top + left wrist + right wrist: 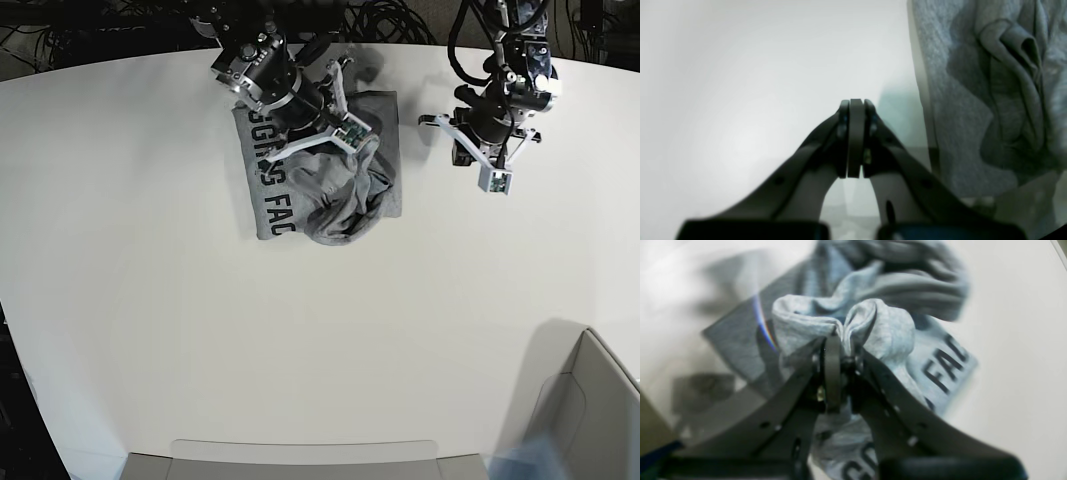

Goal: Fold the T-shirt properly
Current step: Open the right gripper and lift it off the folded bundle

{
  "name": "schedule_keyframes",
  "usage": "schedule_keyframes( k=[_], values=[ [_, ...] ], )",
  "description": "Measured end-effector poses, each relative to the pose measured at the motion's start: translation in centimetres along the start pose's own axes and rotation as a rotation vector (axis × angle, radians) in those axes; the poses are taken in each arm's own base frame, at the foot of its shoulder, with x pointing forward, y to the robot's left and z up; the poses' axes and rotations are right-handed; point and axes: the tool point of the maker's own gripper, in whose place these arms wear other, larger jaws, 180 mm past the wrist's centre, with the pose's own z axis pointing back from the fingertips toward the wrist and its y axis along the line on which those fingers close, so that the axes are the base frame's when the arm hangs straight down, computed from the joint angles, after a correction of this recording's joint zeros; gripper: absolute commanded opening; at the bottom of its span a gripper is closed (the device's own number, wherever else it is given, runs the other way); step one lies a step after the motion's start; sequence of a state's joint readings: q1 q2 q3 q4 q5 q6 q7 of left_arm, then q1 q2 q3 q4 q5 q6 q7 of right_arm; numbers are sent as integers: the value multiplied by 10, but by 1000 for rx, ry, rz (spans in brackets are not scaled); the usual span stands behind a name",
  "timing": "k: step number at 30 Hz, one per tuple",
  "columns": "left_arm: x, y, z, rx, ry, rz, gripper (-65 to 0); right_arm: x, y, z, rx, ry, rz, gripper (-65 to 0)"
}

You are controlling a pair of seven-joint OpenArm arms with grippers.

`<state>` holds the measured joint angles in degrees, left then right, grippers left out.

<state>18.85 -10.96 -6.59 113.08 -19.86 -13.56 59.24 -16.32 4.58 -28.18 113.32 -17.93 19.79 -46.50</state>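
Observation:
The light grey T-shirt (300, 195) lies bunched up at the back of the white table, with black lettering showing along its left side. In the right wrist view my right gripper (836, 340) is shut on a puckered fold of the T-shirt (887, 330), and cloth bulges up around the fingertips. From the base view this gripper (352, 135) sits over the shirt's upper middle. My left gripper (856, 103) is shut with nothing in it, its pads pressed together. It hangs to the right of the shirt (960, 100), apart from it, as the base view (495, 182) confirms.
The white table (300, 350) stretches wide in front of the shirt. A grey box (590, 400) stands at the front right corner. Black cables (380, 20) run along the back edge behind both arms.

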Motion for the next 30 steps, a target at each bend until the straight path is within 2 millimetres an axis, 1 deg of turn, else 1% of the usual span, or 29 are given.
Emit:
schedule_keyframes(
  k=[3,5,9,11,14,16,19,22,23,28,30],
  values=[
    [0,4,1,13,0,2,-650,5,30,0,82,-15,61,-650],
    [2,12,3,32,-9,21,-650,6,47,2,126,-23,103,-650],
    [0,28,5,71,-8,48,-650,5,70,5,190,-28,176,-650],
    [-3,37,5,92,-3,71,-650,-1,82,5,227,-18,186,-650],
    [-6,58,9,143,-4,107,-650,-16,86,1,241,27,204,-650],
    [-5,70,14,174,-11,122,-650,-20,89,-2,249,38,206,-650],
    [-7,81,18,202,-15,143,-650,-20,95,-5,276,38,230,-650],
    [-7,85,19,214,-17,149,-650,-18,97,-5,284,29,256,-650],
    [-7,86,19,214,-18,150,-650,-17,99,-5,290,24,268,-627],
    [-8,82,18,208,-19,164,-650,-6,106,-5,317,-13,362,-417],
    [-10,79,17,204,-16,177,-650,-3,109,-5,326,-26,395,-365]
  ],
)
